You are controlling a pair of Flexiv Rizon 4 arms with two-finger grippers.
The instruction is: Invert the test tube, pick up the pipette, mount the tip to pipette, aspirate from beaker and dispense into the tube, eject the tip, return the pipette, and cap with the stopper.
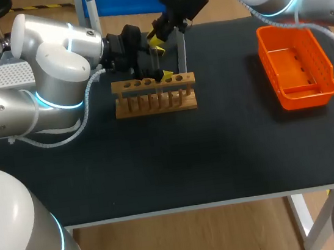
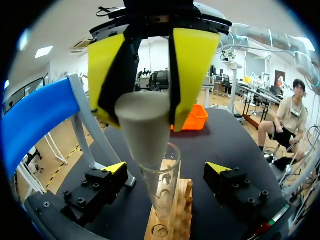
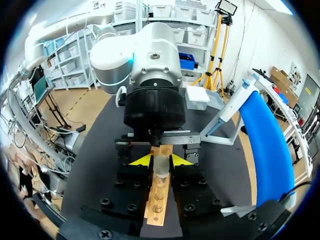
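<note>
Right pincer (image 3: 161, 161) is clamped on the grey stopper (image 2: 142, 130), narrow end at the mouth of the test tube (image 2: 162, 185), upright in the wooden rack (image 1: 155, 102), upper middle of the head view. Left pincer (image 2: 166, 168) gapes either side of it. Tube likely brittle, slick: steady its upper wall, press gently. Liquid inside: cannot tell.

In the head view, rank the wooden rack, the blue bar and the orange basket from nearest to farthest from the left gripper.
1. The wooden rack, just beneath the left gripper.
2. The blue bar, behind it at the table's back.
3. The orange basket, far off at the right side.
</note>
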